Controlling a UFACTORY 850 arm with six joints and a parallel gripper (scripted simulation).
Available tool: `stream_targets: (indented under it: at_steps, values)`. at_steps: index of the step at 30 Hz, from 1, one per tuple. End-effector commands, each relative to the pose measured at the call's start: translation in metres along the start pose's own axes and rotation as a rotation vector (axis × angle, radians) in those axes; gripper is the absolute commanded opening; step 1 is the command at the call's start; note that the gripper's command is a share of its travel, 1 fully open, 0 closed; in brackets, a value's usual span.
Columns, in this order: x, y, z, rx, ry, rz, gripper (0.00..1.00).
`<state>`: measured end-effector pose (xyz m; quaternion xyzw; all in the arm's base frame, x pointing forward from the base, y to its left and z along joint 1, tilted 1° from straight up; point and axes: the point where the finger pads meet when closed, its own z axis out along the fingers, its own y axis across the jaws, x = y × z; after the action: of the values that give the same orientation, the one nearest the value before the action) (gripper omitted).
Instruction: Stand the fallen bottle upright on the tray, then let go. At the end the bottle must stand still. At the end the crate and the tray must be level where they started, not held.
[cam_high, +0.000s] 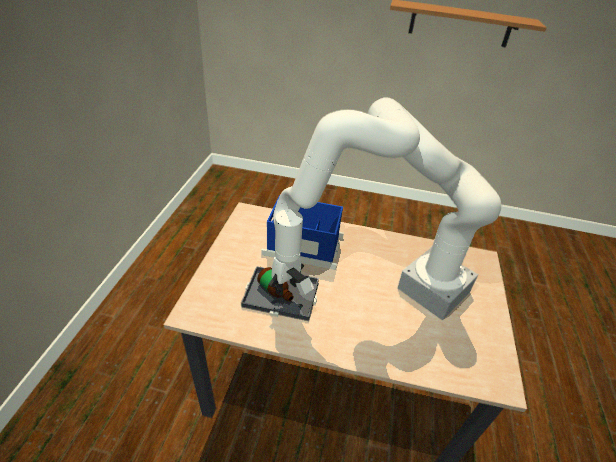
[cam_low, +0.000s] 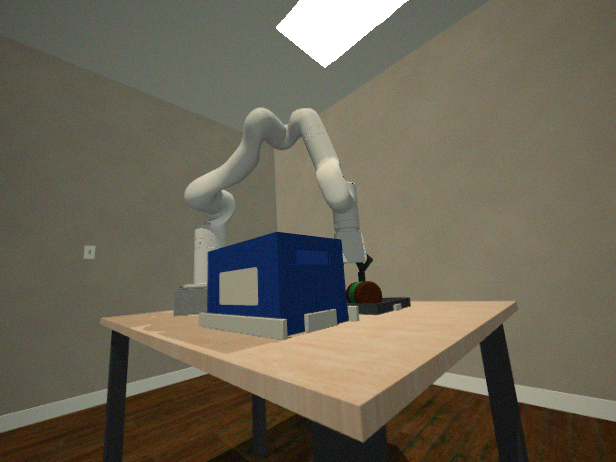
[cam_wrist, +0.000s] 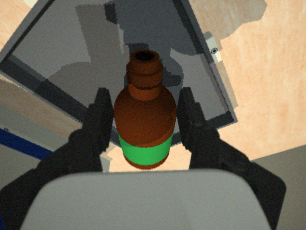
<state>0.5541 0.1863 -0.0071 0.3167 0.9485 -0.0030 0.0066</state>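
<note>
The brown bottle (cam_high: 266, 279) (cam_low: 370, 292) (cam_wrist: 145, 117) with a green band lies on its side on the dark tray (cam_high: 295, 315) (cam_low: 372, 308) (cam_wrist: 45, 77). Its neck points toward the tray's front right in the top view. My gripper (cam_high: 286, 288) (cam_low: 361, 278) (cam_wrist: 145, 100) points down over the bottle and is open. Its black fingers stand on either side of the bottle's shoulder, with narrow gaps in the wrist view. The blue crate (cam_high: 327, 246) (cam_low: 310, 290) stands level behind the tray. The tray is flat on the table.
Pale blocks (cam_high: 300, 259) (cam_low: 242, 325) edge the crate, and small pale clips (cam_high: 274, 313) (cam_wrist: 214, 50) sit at the tray's sides. The crate's wall rises close behind my gripper. The arm's grey base (cam_high: 437, 300) (cam_low: 190, 301) stands at the table's other end.
</note>
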Motion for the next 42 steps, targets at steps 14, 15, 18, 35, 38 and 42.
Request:
stream_targets:
  at_steps: [14,15,18,35,38,42]
  values:
    - [-0.001,0.001,0.002,-0.002,-0.001,0.0,0.65]
    - [-0.001,0.001,0.002,-0.002,-0.001,0.0,0.65]
    - [-0.001,0.001,0.004,-0.002,-0.001,0.0,0.65]
    - [-0.001,0.001,0.021,-0.002,-0.001,0.0,0.65]
    - [-0.001,0.001,0.025,-0.002,-0.001,0.0,0.65]
    - [-0.001,0.001,0.03,-0.002,-0.001,0.0,0.65]
